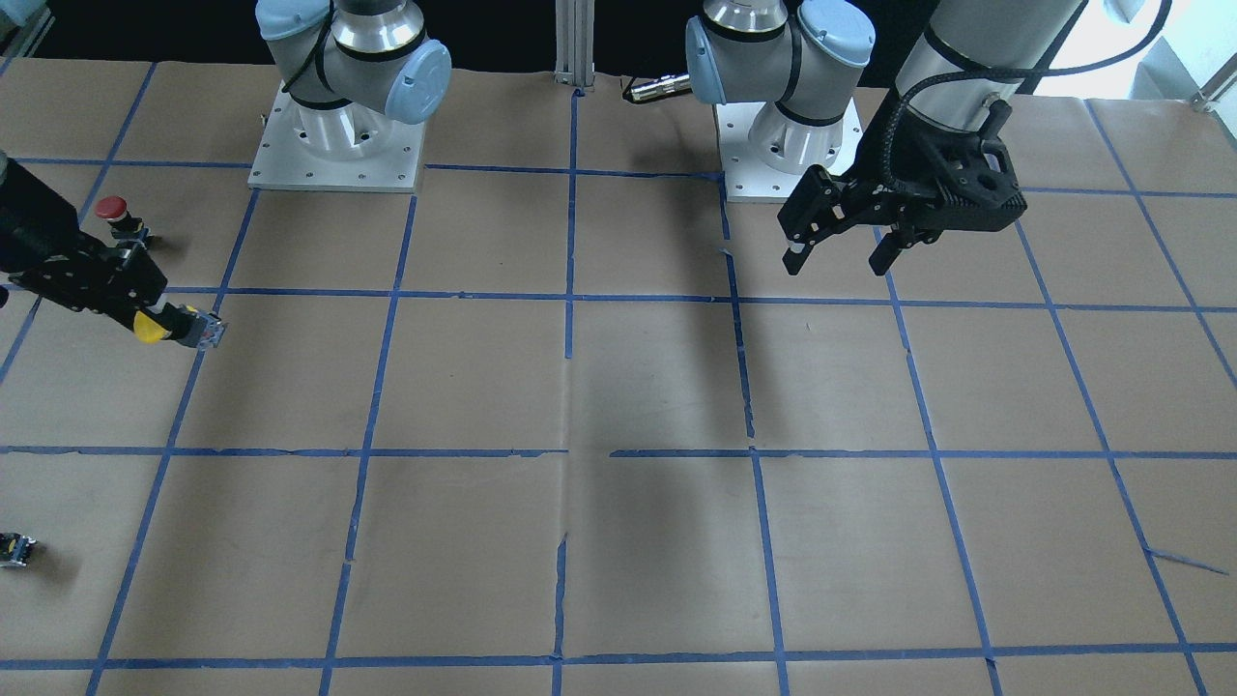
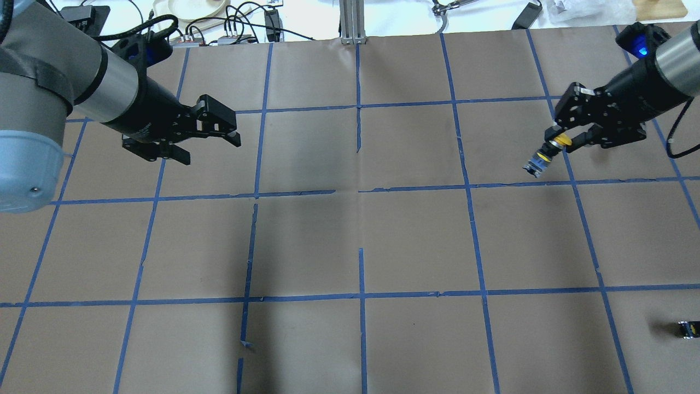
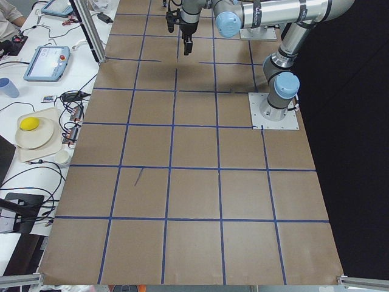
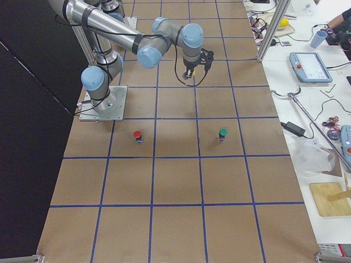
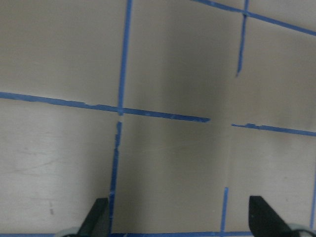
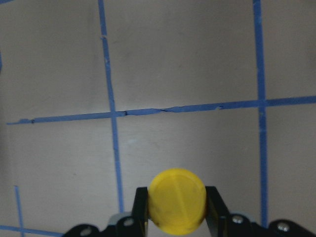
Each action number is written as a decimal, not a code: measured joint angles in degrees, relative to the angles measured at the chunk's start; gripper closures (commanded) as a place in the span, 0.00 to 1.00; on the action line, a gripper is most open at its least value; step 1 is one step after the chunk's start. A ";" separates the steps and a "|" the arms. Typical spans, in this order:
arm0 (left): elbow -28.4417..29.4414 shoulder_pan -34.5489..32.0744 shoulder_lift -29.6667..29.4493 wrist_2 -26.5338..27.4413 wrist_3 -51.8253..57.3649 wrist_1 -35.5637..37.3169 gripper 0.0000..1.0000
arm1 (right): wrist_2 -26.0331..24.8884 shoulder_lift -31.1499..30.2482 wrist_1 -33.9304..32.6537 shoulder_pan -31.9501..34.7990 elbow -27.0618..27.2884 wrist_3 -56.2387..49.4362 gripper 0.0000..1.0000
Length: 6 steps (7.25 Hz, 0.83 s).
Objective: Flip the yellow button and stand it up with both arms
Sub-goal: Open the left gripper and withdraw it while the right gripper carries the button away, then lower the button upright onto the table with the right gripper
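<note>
My right gripper (image 2: 561, 141) is shut on the yellow button (image 2: 548, 151) and holds it above the table at the right side. It grips the yellow cap, and the grey-black body sticks out past the fingertips, tilted down. In the front view the button (image 1: 172, 327) is at the far left in the same gripper (image 1: 153, 322). The right wrist view shows the round yellow cap (image 6: 177, 200) between both fingers (image 6: 215, 206). My left gripper (image 2: 210, 149) is open and empty above the left of the table; its spread fingers (image 5: 97, 217) frame bare paper. It also shows in the front view (image 1: 841, 253).
A red-capped button (image 1: 111, 209) stands just behind the right gripper. A green-capped button (image 4: 222, 133) stands beside the red one (image 4: 137, 135). Brown paper (image 2: 361, 241) with blue tape lines covers the table.
</note>
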 measured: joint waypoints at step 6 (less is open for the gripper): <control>13.55 -6.48 -5.58 6.96 4.71 -14.33 0.00 | 2.70 1.81 -24.55 -20.72 16.84 -66.90 0.85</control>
